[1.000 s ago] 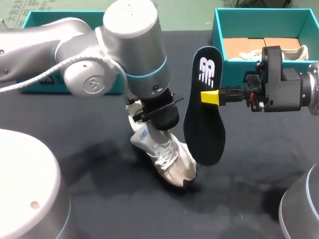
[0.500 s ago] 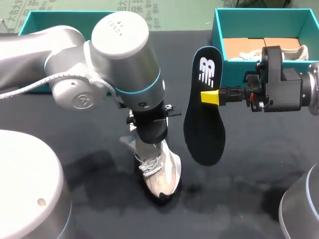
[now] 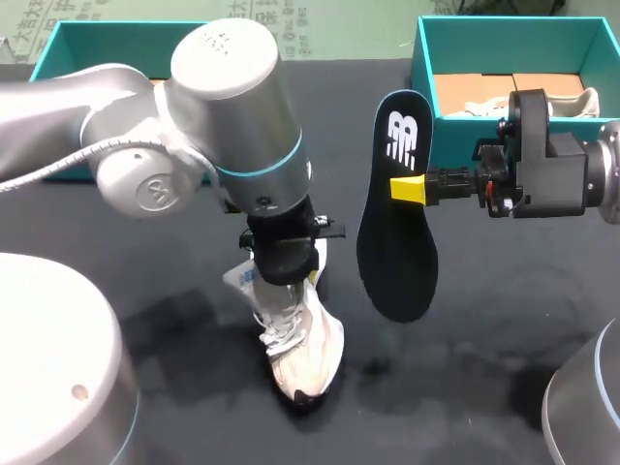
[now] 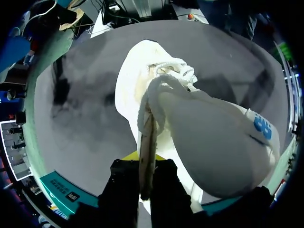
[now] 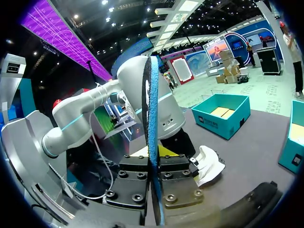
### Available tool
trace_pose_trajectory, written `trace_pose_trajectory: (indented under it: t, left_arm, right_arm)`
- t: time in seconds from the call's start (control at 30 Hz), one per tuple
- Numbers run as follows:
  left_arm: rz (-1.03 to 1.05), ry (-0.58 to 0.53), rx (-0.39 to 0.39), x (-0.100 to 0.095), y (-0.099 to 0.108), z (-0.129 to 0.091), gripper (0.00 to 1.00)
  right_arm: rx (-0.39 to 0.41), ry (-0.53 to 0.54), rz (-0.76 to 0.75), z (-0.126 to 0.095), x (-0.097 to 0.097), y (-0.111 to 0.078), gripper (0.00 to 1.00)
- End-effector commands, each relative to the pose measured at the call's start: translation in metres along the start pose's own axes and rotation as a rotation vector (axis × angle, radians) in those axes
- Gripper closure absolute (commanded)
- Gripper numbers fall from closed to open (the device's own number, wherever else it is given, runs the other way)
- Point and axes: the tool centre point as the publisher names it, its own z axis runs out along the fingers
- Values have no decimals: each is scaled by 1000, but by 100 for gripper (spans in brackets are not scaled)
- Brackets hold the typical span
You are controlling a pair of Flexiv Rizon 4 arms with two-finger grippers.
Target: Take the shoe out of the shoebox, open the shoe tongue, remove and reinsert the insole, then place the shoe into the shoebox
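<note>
Gripping insole (image 3: pixel 397 232) near-upright in right claw (image 3: pixel 411 189), just beside shoe (image 3: pixel 302 341) pinched in left claw (image 4: pixel 145 159).

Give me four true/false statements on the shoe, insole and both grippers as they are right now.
1. The right gripper is shut on the insole and holds it on edge, clear of the table. True.
2. The insole sits inside the shoe. False: it is out of the shoe, in the air beside it.
3. The left gripper is shut on the shoe, which sits sole-down on the table. True.
4. The shoe lies in the shoebox. False: it is outside the box, on the table in front of it.
</note>
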Motion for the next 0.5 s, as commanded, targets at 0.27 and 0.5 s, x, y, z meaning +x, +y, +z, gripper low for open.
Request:
trace_pose_trajectory:
  t: [0.27, 0.5]
  left_arm:
    - [19, 16, 59, -4, -3, 23, 100]
    - [12, 39, 88, -7, -2, 34, 100]
  right_arm:
    - [-2, -4, 0, 1, 1, -2, 100]
    - [-2, -4, 0, 1, 1, -2, 100]
